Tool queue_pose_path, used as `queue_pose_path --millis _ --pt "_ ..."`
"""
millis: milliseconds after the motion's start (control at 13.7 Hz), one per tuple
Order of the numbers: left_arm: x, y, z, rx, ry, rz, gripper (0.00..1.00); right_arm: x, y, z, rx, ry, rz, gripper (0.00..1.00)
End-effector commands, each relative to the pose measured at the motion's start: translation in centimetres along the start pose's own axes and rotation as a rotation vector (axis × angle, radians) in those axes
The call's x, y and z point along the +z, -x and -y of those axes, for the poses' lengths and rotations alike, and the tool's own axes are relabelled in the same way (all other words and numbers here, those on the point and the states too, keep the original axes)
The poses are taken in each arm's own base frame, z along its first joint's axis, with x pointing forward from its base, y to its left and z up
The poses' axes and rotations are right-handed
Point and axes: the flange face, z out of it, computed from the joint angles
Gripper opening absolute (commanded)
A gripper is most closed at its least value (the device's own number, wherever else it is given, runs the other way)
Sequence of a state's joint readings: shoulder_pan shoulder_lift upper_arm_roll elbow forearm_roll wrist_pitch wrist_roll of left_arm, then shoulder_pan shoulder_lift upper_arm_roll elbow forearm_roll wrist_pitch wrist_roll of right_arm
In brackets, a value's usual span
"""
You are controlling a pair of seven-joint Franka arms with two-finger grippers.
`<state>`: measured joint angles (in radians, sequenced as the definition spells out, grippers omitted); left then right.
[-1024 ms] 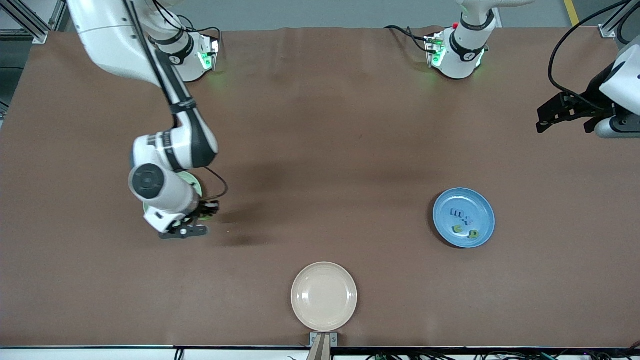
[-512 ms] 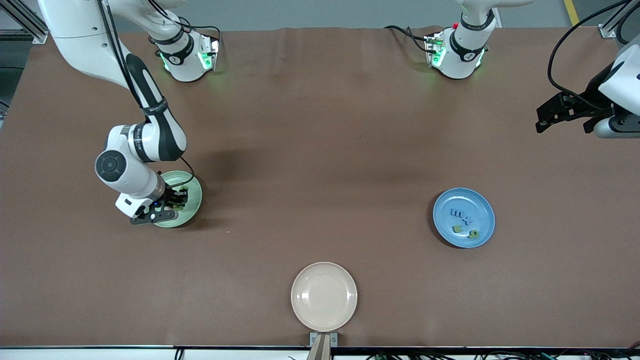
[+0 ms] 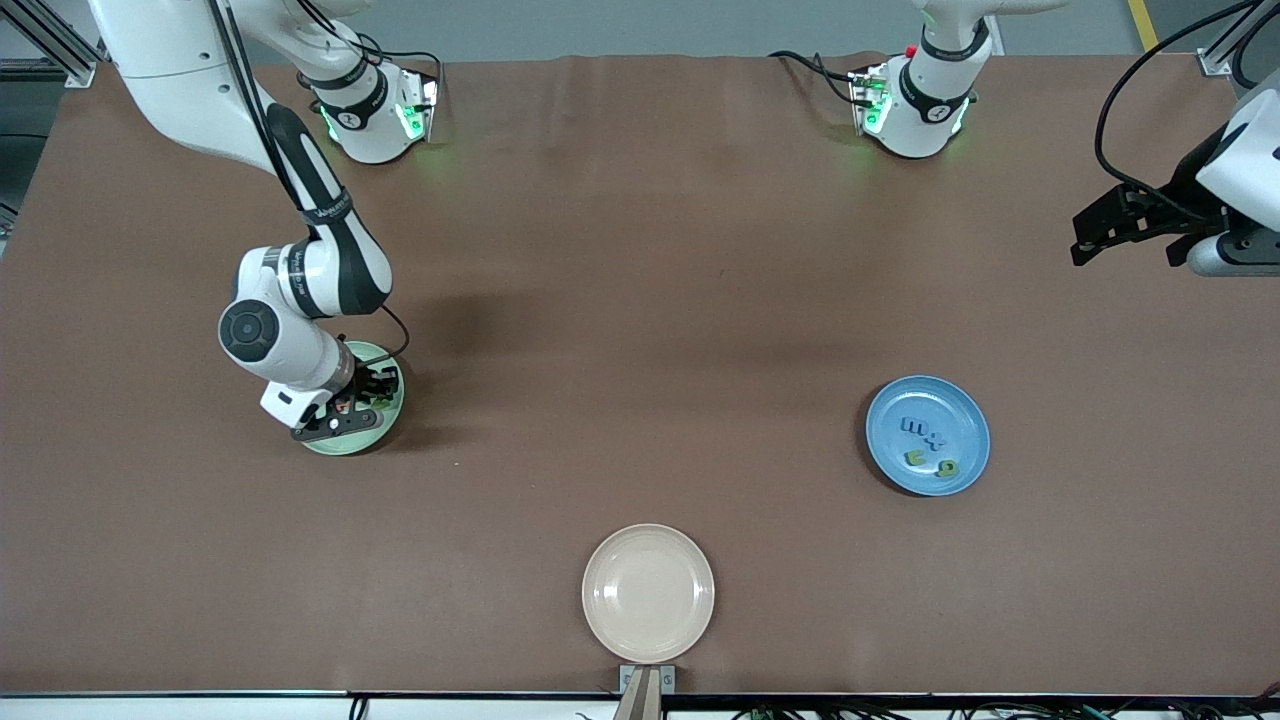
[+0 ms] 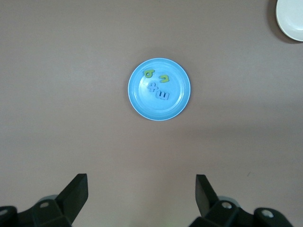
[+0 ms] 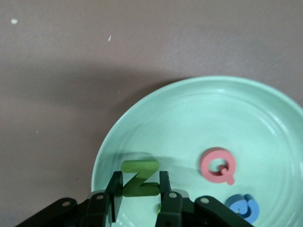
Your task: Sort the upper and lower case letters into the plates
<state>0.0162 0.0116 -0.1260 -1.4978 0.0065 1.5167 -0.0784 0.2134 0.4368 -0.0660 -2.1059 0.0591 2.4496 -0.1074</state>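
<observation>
writing: the letters themselves are the only thing I can read. Green plate has a green Z, a pink Q and a blue letter that's half cut off, can't read it. Blue plate has a blue "m", a blue cross-shaped one (t or x, hard to say) and two green ones I can't make out.

right hand: down low over the green plate, fingers close in on either side of the Z. Whether it's actually pinching the Z or has just let go, I can't tell.

left hand: fully released, nothing in it, parked up high at the left arm's end of the worktop, waiting.

green plate: on the worktop toward the right arm's end, mostly hidden under the right hand in the front view.

blue plate: toward the left arm's end, well apart from the green one, nothing touching it.

beige plate: nearest the front camera, roughly midway between the other two.
</observation>
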Motion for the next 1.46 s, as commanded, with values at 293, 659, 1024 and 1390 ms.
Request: queue_pose_path --millis 293,659,1024,1390 --pt "-0.1 0.2 0.0 0.015 0.001 0.003 1.00 -9.7 -1.5 -1.8 0.015 -0.025 0.041 1.00" --pt "-0.1 0.2 0.0 0.003 0.003 0.004 1.00 -21.0 -1.1 -8.8 0.130 -0.010 -0.022 1.00" --pt "0.2 -0.1 -0.1 -0.004 0.003 0.008 1.00 -30.6 0.0 -12.3 0.186 0.054 -0.006 1.00" --pt "0.1 0.1 -0.2 -0.001 0.003 0.007 1.00 -35.5 0.9 -14.8 0.264 0.056 -0.044 1.00"
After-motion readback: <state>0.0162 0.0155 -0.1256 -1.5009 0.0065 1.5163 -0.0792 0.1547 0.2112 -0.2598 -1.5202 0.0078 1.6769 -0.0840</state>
